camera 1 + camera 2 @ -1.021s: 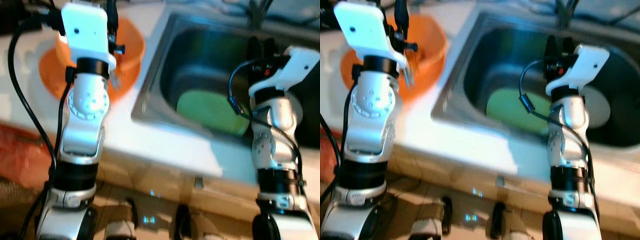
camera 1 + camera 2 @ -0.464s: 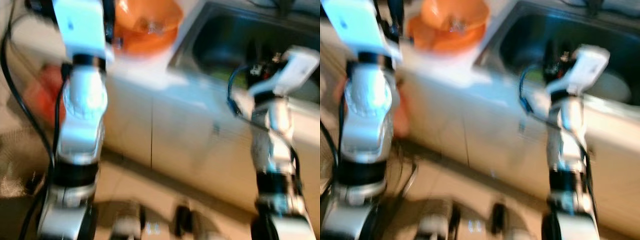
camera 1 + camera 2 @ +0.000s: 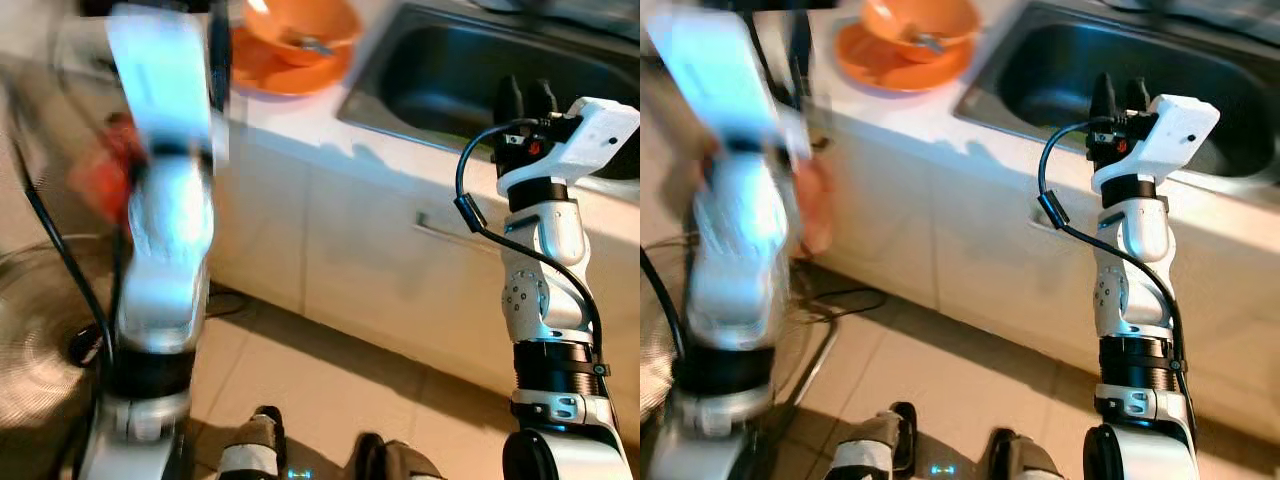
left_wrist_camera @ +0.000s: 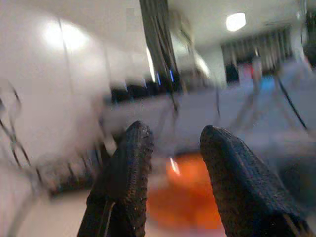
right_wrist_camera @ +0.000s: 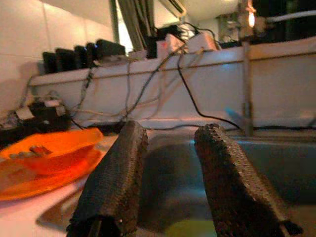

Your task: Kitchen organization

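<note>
A bright orange bowl [image 3: 919,20] sits on a matching orange plate [image 3: 885,66] on the white countertop [image 3: 930,115], at about eleven o'clock in the head views, just beside the steel sink [image 3: 1060,70] at one o'clock. Something small and metallic, possibly a utensil, lies inside the bowl. The right gripper [image 5: 165,163] is raised before the sink's front edge at two o'clock, its two black fingers parted and holding nothing. The left gripper [image 4: 170,163], blurred, points toward the orange dishes, fingers also spread apart and empty. Below the counter are pale cabinet doors [image 3: 400,270] and a tiled floor [image 3: 330,390].
</note>
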Tool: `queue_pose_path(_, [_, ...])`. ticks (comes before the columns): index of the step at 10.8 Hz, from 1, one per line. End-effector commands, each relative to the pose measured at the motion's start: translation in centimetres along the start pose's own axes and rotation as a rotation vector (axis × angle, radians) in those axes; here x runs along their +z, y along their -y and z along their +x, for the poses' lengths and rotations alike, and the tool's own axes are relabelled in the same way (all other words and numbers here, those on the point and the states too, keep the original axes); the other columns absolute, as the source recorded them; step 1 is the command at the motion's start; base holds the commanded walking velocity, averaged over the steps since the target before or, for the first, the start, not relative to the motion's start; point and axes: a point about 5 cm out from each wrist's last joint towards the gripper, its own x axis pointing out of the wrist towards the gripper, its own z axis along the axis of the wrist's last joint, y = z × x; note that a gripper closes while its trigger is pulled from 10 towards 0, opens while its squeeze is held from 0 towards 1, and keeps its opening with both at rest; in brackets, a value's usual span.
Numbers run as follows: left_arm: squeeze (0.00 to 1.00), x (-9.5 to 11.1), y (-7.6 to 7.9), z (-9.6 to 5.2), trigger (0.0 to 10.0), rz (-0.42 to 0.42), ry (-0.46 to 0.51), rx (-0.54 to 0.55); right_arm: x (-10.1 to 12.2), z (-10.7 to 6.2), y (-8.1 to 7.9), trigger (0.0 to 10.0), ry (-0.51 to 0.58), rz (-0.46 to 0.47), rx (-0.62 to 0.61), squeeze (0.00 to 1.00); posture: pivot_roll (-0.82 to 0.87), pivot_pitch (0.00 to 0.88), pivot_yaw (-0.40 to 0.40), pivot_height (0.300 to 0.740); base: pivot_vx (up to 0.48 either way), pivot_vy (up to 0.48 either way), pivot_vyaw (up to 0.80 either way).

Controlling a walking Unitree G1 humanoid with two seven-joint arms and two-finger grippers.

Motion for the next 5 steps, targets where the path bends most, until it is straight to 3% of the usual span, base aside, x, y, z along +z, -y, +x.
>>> queue_pose_path(1, [0.0, -1.8, -0.1, -0.9, 10.0, -0.014, -0.062, -0.003, -1.2, -0.8, 0.4, 10.0, -0.048, -0.004, -0.004, 0.0, 0.22, 0.232, -0.027, 0.74, 0.0, 0.0, 0.0])
queue_pose_path(2, [0.0, -5.8, -0.5, -3.3, 10.0, 0.025, -0.211, -0.009, -3.4, -2.2, 0.9, 10.0, -0.136, -0.019, -0.011, 0.0, 0.21, 0.234, -0.029, 0.74, 0.0, 0.0, 0.0])
queue_pose_path(3, [0.0, -8.3, -0.6, -5.5, 10.0, 0.046, -0.318, -0.025, -5.2, -3.6, 1.6, 10.0, -0.211, -0.041, -0.021, 0.0, 0.21, 0.238, -0.031, 0.74, 0.0, 0.0, 0.0])
queue_pose_path(4, [0.0, -8.9, -0.7, -6.2, 10.0, 0.07, -0.348, -0.027, -6.2, -4.6, 2.1, 10.0, -0.259, -0.041, -0.031, 0.0, 0.21, 0.241, -0.033, 0.74, 0.0, 0.0, 0.0])
queue_pose_path(5, [0.0, -10.8, -0.8, -8.5, 10.0, 0.019, -0.419, -0.022, -7.5, -5.9, 2.6, 10.0, -0.324, -0.045, -0.037, 0.0, 0.21, 0.242, -0.033, 0.74, 0.0, 0.0, 0.0])
